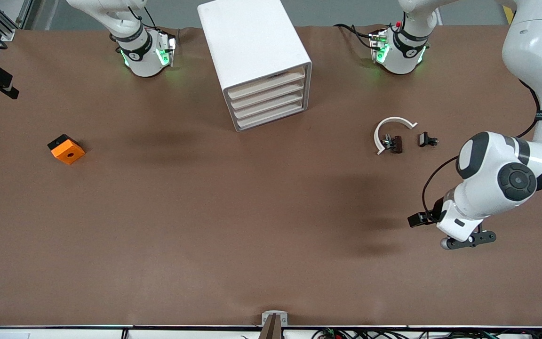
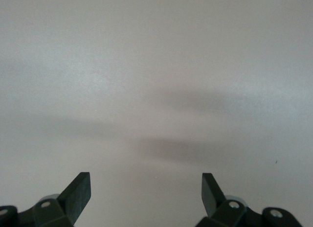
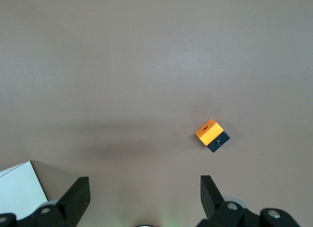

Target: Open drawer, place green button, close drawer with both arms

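Left gripper: nearest the front camera, raised over bare table toward the left arm's end, fingers spread, holding nothing.
Right gripper: fingers apart, empty, high over table, orange cube below.
Cabinet: drawer shut.
Button: not discernible.

A brown worktop carries a white cabinet (four drawers, all shut), an orange cube toward the right arm's end, and a white curved piece beside small dark parts.
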You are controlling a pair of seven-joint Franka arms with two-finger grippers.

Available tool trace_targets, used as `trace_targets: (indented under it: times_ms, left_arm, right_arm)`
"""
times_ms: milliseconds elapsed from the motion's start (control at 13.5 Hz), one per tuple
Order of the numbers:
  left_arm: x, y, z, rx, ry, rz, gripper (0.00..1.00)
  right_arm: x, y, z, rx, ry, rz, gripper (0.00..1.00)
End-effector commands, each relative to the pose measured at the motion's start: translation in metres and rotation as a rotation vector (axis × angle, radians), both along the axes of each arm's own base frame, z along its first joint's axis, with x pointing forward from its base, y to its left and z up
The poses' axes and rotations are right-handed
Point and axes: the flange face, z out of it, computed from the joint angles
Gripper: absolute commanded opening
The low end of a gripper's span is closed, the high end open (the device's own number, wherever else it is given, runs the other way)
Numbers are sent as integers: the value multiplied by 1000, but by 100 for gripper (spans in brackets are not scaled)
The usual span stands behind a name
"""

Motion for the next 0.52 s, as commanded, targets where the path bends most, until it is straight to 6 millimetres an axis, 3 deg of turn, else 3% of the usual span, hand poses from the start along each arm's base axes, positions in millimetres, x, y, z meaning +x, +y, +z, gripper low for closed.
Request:
trace_targets:
  times_ms: [0, 444]
  left_arm:
    - [-14, 9, 19, 3, 8, -59, 100]
    - [-32, 29, 41, -22, -2, -124, 100]
  right_arm:
    - [-5, -2, 3, -3, -24, 0, 100]
    - [-7, -1, 3, -2, -13, 0, 100]
